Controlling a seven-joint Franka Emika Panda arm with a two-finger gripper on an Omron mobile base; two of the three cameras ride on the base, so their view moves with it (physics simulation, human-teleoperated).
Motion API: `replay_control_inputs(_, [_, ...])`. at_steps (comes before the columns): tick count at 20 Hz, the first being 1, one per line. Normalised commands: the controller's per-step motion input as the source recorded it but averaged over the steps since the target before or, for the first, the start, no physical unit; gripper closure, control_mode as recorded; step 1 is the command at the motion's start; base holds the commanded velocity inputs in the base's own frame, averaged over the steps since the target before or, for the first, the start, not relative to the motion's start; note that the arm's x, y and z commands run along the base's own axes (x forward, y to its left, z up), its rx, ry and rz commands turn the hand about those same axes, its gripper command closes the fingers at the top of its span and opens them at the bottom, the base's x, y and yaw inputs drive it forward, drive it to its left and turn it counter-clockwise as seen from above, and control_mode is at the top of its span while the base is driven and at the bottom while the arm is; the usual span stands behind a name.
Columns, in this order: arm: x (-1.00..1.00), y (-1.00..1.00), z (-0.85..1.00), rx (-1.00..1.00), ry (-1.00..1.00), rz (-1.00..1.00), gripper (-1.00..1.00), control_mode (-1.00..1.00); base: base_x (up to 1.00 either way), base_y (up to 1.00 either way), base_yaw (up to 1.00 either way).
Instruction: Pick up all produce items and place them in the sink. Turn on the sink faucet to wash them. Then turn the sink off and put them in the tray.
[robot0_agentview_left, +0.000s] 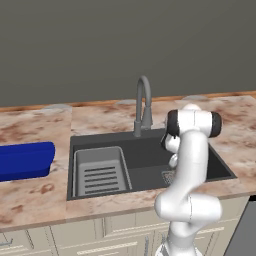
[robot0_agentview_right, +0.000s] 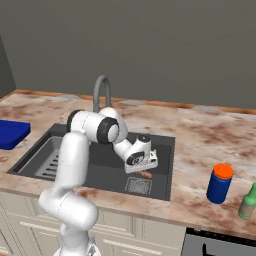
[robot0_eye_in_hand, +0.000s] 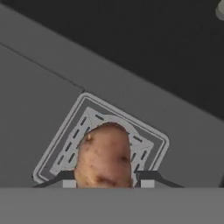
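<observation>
At nine o'clock in the left base view, the blue tray (robot0_agentview_left: 25, 160) sits on the marbled counter (robot0_agentview_left: 35, 195), apart from the basin's left rim. Moving right, the dark grey sink (robot0_agentview_left: 145, 155) is sunk into the counter, with a light grey slatted rack insert (robot0_agentview_left: 100, 172) filling its left part. Behind the basin, at about twelve o'clock from its centre, the sink faucet (robot0_agentview_left: 142, 105) stands upright, its arched spout curving forward over the back wall. Further right, the white arm (robot0_agentview_left: 187, 170) rises in front of the basin and bends down into its right half, hiding the drain grate (robot0_agentview_left: 168, 176) only partly.

From the right base view, the gripper (robot0_agentview_right: 145, 172) hangs low inside the basin, directly above the square grate, with the produce item (robot0_agentview_right: 145, 174) showing as a small orange-brown lump just beneath the hand. At four o'clock on the counter stand a blue jar with an orange lid (robot0_agentview_right: 219, 183) and, at the frame's edge, a green bottle (robot0_agentview_right: 248, 201).

Along the hand view, the lumpy brown piece lies over the grate, between the two dark fingertips (robot0_eye_in_hand: 65, 179), which sit close against its left and right sides. The jaws stand narrow around it; whether they press it firmly enough to hold it, I cannot tell.
</observation>
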Motion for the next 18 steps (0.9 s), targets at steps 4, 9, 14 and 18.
replay_control_inputs(4, [-0.20, -0.01, 0.60, 0.00, -0.03, -0.05, 1.00, -1.00, 0.00, 0.00, 0.00])
replay_control_inputs(9, [-0.23, 0.00, 0.62, 0.00, -0.02, -0.06, 1.00, -1.00, 0.00, 0.00, 0.00])
replay_control_inputs(14, [-0.27, 0.00, 0.63, 0.00, 0.00, -0.08, 1.00, -1.00, 0.00, 0.00, 0.00])
replay_control_inputs(18, [-0.31, 0.00, 0.60, 0.00, 0.00, -0.08, 1.00, -1.00, 0.00, 0.00, 0.00])
